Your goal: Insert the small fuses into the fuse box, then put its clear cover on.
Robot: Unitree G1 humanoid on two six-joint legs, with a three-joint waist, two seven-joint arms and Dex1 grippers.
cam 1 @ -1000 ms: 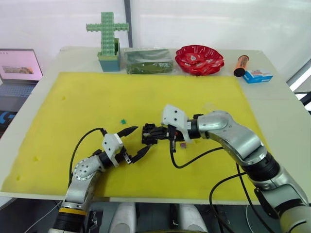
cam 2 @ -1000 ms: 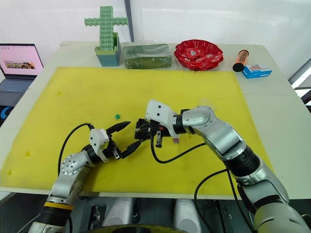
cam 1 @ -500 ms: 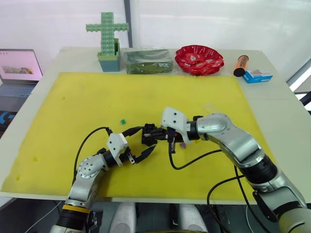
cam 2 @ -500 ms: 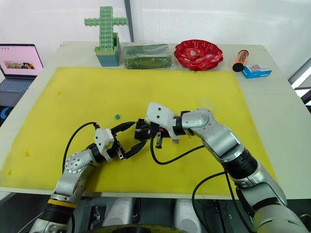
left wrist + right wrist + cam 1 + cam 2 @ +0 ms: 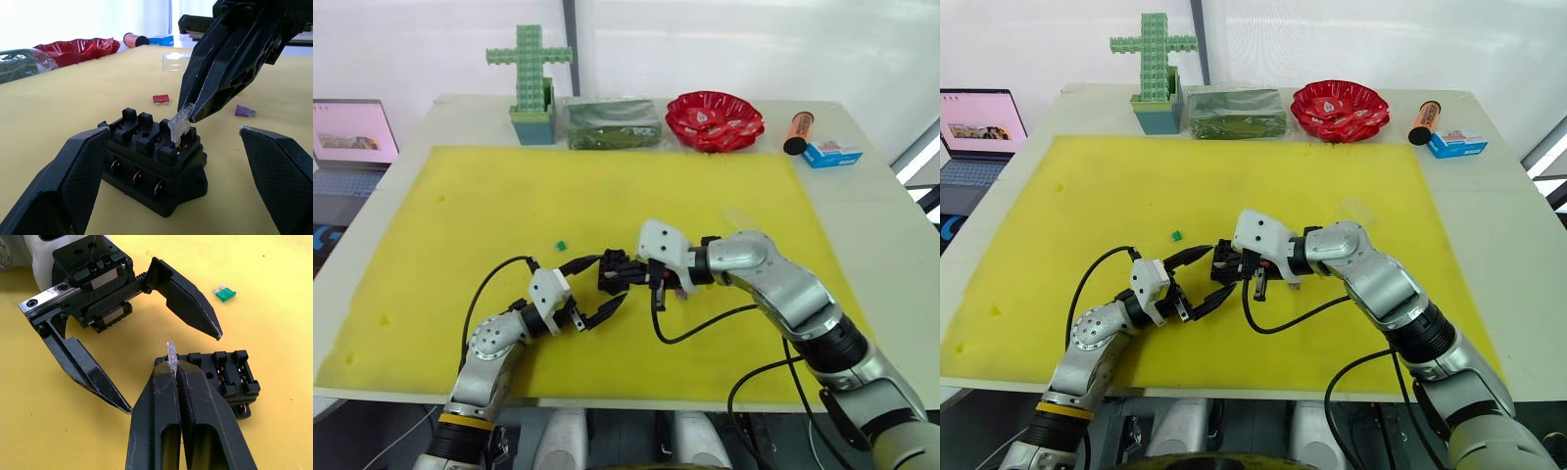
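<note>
At centre frame, the right gripper [image 5: 174, 366] is pinching the clear fuse [image 5: 179, 124] over the fuse box [image 5: 154, 164], while the left gripper [image 5: 591, 292], fingers spread, is flanking it, seemingly bracing it for insertion.

A robotics lab or test bench, by the look of it: a white table [image 5: 881, 211] covered with a yellow foam mat [image 5: 607, 196], an open laptop [image 5: 347, 147] on a side desk, and assorted props along the back edge (a green block cross [image 5: 530, 69], a red bowl [image 5: 715, 119], a small blue box [image 5: 832, 153]).
</note>
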